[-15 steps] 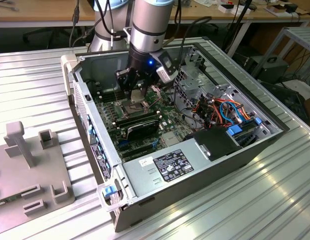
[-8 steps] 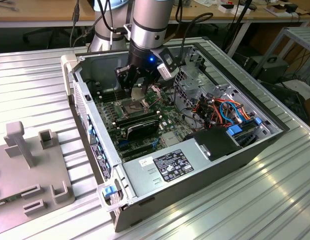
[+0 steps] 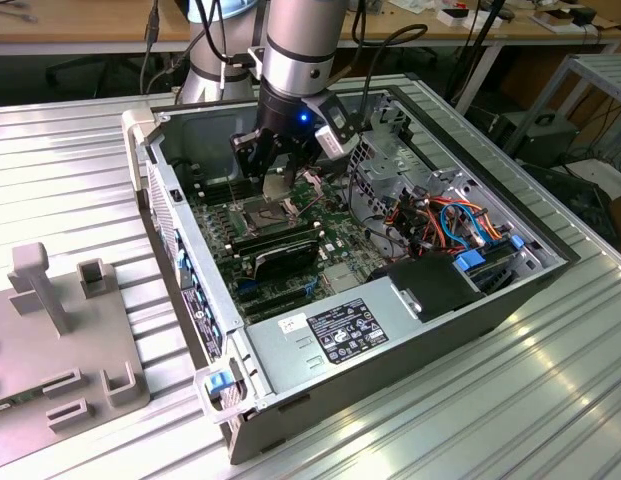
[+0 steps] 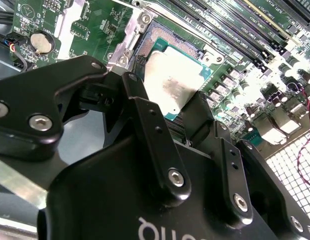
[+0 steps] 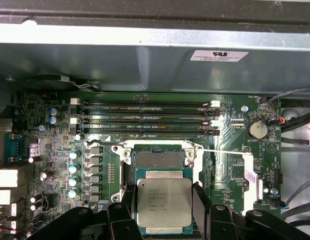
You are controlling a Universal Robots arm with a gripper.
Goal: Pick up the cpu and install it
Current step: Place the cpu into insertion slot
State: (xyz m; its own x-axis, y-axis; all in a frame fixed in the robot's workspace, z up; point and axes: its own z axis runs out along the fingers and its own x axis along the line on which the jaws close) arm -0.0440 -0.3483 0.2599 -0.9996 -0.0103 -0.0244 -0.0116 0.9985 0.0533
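The cpu, a flat square chip with a dull silver top, hangs just over the open socket on the green motherboard. It covers part of the socket, whose contact field still shows beyond the chip's edge. My gripper is shut on the cpu, with one black finger against each of two opposite sides. The second wrist view shows the cpu tilted between the fingers, over the socket frame. In the exterior view my gripper reaches down into the open computer case, over the socket.
Memory slots run along the board beside the socket, under the case wall. A coin battery sits nearby. A power supply and coloured cables fill the case's other end. A grey fixture stands at the exterior view's left.
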